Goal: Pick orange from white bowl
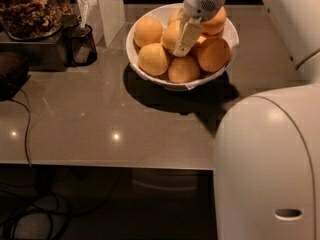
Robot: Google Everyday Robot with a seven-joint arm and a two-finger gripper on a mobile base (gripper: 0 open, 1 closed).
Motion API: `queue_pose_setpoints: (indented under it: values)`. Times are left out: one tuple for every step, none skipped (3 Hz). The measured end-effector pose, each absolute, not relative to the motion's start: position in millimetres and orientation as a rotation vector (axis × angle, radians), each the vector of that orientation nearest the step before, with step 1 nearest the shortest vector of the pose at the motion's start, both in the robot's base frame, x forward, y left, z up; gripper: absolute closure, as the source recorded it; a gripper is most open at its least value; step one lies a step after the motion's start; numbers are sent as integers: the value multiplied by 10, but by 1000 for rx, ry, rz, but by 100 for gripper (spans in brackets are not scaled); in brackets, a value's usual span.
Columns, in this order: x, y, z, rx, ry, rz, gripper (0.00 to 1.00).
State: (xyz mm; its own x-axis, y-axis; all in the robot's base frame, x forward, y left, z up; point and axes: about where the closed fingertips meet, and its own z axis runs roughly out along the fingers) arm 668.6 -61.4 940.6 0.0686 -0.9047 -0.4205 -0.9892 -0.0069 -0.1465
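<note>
The white bowl (145, 74) stands at the back of the grey table and holds several yellow-orange oranges and two deeper-orange fruits (213, 54) on its right side. My gripper (186, 41) reaches down from the top of the view into the middle of the bowl. It lies against the middle orange (171, 34), which it partly hides. Other oranges sit at the left (148, 31), front left (153, 59) and front (183, 69).
A small dark mesh cup (80, 45) and a glass jar of brown food (30, 9) stand at the back left, next to a white upright panel (110, 9). My white body (270, 164) fills the right foreground. Dark cables (25, 134) hang at the left.
</note>
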Motion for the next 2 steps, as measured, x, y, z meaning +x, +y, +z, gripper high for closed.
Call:
queue_pose_setpoints:
  values:
    - [6524,-727,9632,-1897,1914,207,100]
    - [5988,-991,10149,-1784,1925,135,100]
